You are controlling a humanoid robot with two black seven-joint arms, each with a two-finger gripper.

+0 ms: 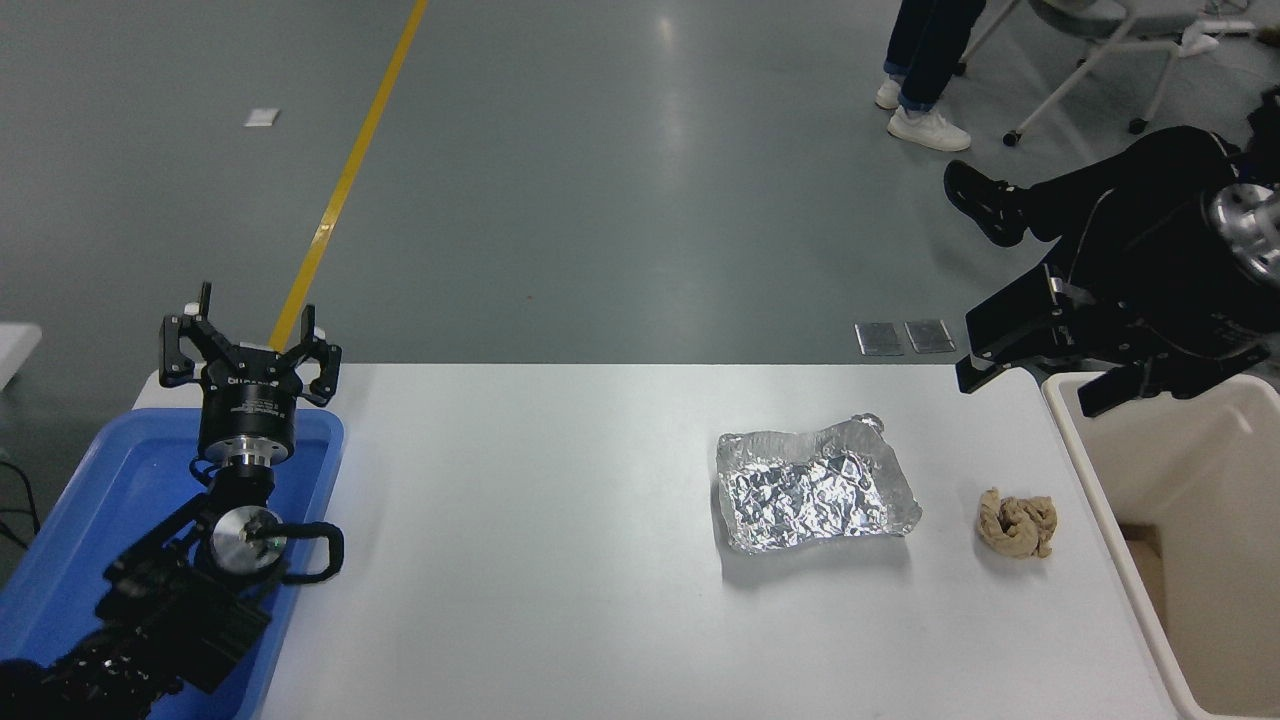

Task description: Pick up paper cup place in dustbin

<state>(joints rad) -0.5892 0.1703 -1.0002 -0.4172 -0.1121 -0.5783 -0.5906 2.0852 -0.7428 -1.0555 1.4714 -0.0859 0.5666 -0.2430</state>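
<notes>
Cream plastic dustbin (1215, 500) sits off the table's (560, 560) right edge, and the right gripper (1040, 375) hangs over its far left corner with jaws spread wide and nothing between them; no paper cup visible anywhere. Just left of the bin on the table is a crumpled tan paper wad (1017, 523), then a crinkled foil tray (812, 487). Left gripper (248, 345) is parked over the blue tray (90, 500) at the lower left, fingers splayed apart and empty.
</notes>
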